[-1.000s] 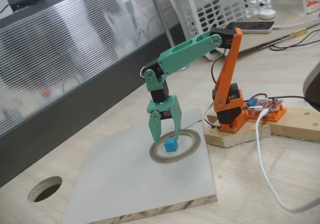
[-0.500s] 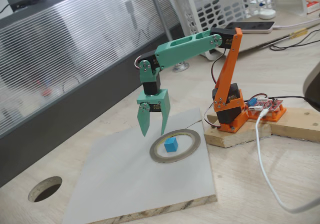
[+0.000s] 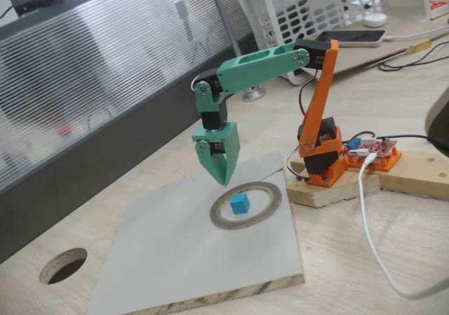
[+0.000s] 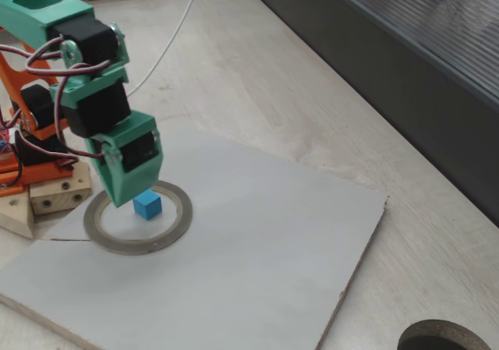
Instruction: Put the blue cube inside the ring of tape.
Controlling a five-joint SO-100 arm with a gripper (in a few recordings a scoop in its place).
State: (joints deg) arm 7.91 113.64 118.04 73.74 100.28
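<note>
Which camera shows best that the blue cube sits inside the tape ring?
A fixed view shows it best: the blue cube sits clear inside the tape ring, with the shut gripper raised off to one side. In another fixed view, the gripper overlaps the ring's rim beside the cube.

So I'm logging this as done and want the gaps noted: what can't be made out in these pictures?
- Ring: in a fixed view the gripper hides part of its far rim.
- Cube: its underside is out of sight in both fixed views, so flat contact with the board is unconfirmed.
- Hole: cut off by the bottom edge.
- Ring's brand or print: too small.
</note>
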